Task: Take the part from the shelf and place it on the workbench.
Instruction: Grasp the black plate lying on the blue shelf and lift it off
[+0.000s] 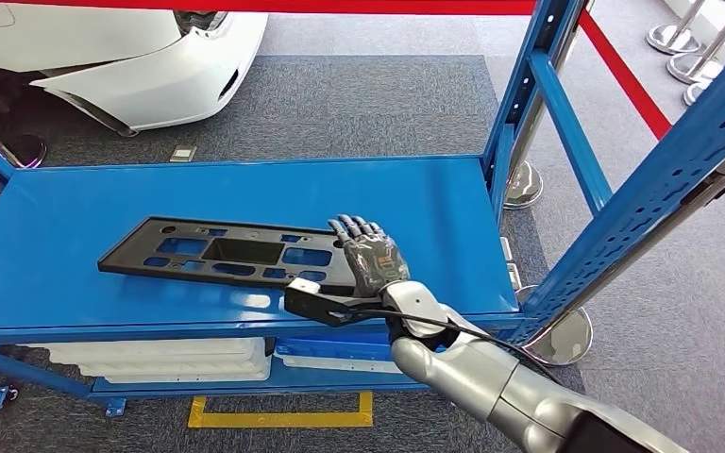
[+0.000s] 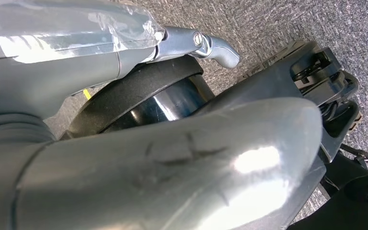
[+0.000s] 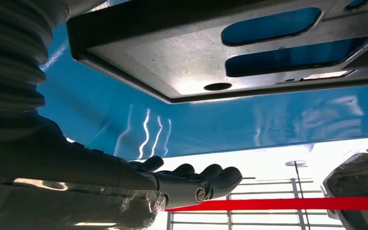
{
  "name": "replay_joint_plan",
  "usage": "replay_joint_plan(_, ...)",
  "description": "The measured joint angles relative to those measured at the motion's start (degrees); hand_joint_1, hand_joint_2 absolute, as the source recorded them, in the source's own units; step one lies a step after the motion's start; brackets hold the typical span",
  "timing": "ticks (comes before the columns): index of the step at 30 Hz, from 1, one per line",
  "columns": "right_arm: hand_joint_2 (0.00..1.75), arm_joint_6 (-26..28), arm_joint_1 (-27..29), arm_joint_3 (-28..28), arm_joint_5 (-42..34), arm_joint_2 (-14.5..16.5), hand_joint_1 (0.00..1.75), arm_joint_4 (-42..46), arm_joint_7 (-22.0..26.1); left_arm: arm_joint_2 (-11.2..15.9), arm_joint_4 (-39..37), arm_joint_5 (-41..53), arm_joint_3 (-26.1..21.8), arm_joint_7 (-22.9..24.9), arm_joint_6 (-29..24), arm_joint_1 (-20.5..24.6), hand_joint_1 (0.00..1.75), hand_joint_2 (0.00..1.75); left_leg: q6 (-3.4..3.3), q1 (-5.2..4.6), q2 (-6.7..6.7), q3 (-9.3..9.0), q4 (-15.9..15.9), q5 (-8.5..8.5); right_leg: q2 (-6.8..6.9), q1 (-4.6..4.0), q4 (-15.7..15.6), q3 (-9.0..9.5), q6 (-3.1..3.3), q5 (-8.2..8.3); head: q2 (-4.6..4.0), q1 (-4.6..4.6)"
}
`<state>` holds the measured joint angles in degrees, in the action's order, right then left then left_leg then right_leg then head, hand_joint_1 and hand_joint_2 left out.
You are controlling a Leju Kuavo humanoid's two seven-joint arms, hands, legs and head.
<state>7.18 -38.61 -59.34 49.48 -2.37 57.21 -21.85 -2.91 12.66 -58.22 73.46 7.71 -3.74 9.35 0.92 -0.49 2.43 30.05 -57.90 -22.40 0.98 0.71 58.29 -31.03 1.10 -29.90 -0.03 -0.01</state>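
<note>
A flat black part [image 1: 217, 253] with several cut-outs lies along the blue shelf [image 1: 434, 198], its long side toward me. My right hand [image 1: 370, 255] is stretched out flat over the part's right end, fingers extended and apart, gripping nothing. The right wrist view shows the part's end [image 3: 196, 52] on the glossy shelf surface [image 3: 268, 120], with my right hand [image 3: 191, 184] straight and a gap between it and the part. My left hand [image 2: 172, 158] hangs low over the grey carpet, holding nothing.
Blue shelf uprights [image 1: 661, 179] stand close on the right of my arm. White trays [image 1: 170, 359] sit on the lower shelf. A white car bumper [image 1: 151, 66] lies beyond the shelf, with a red barrier band [image 1: 623, 75] and stanchion bases [image 1: 566, 335] on the right.
</note>
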Motion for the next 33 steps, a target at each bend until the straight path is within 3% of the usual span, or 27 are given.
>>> replay_joint_plan(13, 1.75, -1.47, -0.23, -0.02, -8.59, 0.62, 0.00, -3.62, 1.86, 0.00, 0.00, 0.62, 0.00, -0.21, 0.30, 0.02, 0.00, 0.00, 0.00, 0.00, 0.00, 0.00, 0.00, 0.01, 0.00, 0.00, 0.00, -0.01, 0.00, 0.00, 0.00, -0.04)
replay_joint_plan(22, 1.75, -1.57, -1.58, -0.52, -9.18, 3.37, 0.00, -7.11, 4.77, -0.01, -0.01, 0.80, 0.00, 0.43, 0.51, 0.28, 0.00, 0.00, 0.00, 0.01, 0.00, 0.00, -0.01, 0.01, -0.01, -0.01, 0.01, -0.03, 0.00, 0.00, -0.01, -0.06)
replay_joint_plan(33, 1.75, -0.85, -2.64, -1.68, -7.72, 5.92, 0.00, -9.97, 5.00, -0.06, -0.01, 0.78, 0.02, 2.32, 0.53, 0.89, 0.00, 0.00, 0.00, 0.01, 0.01, 0.06, -0.02, 0.02, -0.03, -0.02, 0.01, -0.09, 0.00, 0.01, 0.00, -0.02)
